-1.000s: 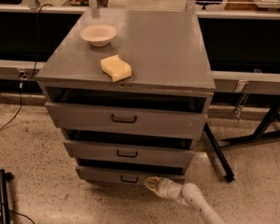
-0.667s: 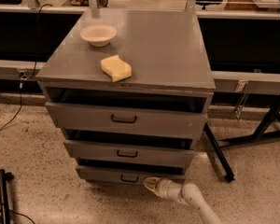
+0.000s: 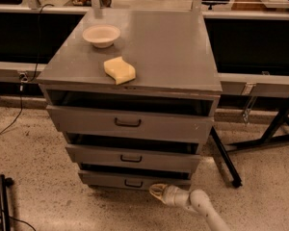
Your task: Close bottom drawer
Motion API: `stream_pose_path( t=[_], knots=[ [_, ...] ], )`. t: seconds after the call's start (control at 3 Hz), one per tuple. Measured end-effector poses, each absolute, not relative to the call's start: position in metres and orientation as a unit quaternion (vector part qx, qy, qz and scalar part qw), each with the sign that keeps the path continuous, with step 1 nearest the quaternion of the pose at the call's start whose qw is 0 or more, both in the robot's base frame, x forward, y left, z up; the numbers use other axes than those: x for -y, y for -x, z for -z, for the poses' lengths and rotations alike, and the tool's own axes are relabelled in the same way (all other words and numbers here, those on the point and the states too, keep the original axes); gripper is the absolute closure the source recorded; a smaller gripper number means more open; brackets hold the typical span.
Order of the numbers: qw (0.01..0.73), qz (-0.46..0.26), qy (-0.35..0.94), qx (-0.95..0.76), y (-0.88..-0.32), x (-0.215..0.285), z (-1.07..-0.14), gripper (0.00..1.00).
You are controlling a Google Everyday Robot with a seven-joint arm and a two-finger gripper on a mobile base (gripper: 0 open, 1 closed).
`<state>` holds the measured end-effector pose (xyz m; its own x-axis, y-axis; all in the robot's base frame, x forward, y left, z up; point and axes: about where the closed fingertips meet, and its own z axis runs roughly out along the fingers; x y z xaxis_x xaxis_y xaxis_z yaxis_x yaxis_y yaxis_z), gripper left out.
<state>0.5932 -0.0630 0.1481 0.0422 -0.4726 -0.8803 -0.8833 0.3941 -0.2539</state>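
Observation:
The bottom drawer (image 3: pixel 106 179) is the lowest of three grey drawer fronts in the cabinet, with a small dark bar handle (image 3: pixel 133 183). It stands slightly pulled out, a dark gap showing above it. My gripper (image 3: pixel 154 191) is low near the floor at the drawer's right front, just right of and below the handle, at the end of my white arm (image 3: pixel 202 207) coming from the lower right. It appears to touch or nearly touch the drawer front.
The middle drawer (image 3: pixel 132 158) and top drawer (image 3: pixel 129 123) are also partly open. A white bowl (image 3: pixel 101 35) and a yellow sponge (image 3: pixel 119 70) sit on the cabinet top. A black table leg (image 3: pixel 226 160) stands right; a black stand (image 3: pixel 4 201) is lower left.

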Motion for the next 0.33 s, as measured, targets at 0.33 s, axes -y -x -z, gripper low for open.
stream_pose_path(
  t=[0.33],
  knots=[
    [0.506, -0.225, 0.512, -0.657, -0.5685, 0.0619, -0.1551, 1.0]
  ],
)
